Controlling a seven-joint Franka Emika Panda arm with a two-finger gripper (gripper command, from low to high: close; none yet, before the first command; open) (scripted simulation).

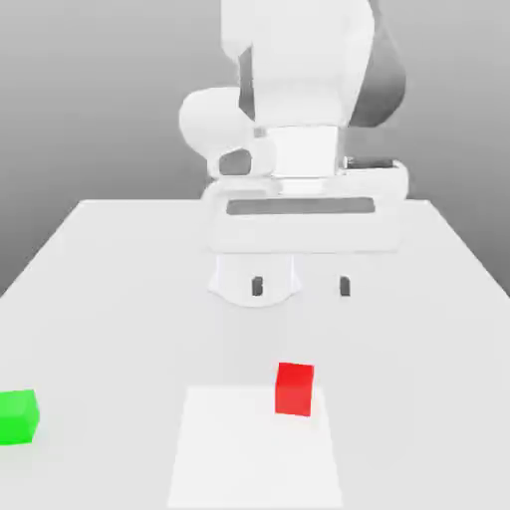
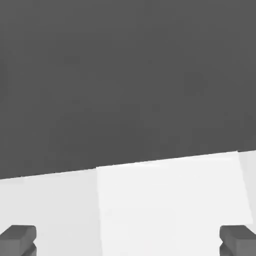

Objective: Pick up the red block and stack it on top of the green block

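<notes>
The gripper (image 1: 300, 287) hangs in the middle of the exterior view with its 2 dark fingertips (image 1: 258, 287) spread wide and nothing between them; in the hand view the same 2 tips sit at the lower left and lower right corners, far apart. Below it in the frame, the red block (image 1: 294, 388) rests on the tabletop (image 1: 110, 289), right of center in the lower half, at the upper right edge of a paler square patch (image 1: 254, 448). The green block (image 1: 17, 416) sits at the far lower left of the frame, well apart from the red one. The gripper looks clear of the red block, so the approach seems not yet made. The risk I'd watch for: a descent that is off-center could nudge the cube aside or pinch a corner so it twists. The long carry toward the frame's left edge could then end in a crooked stack that topples. There are no containers here, just the 2 cubes on the flat surface.
</notes>
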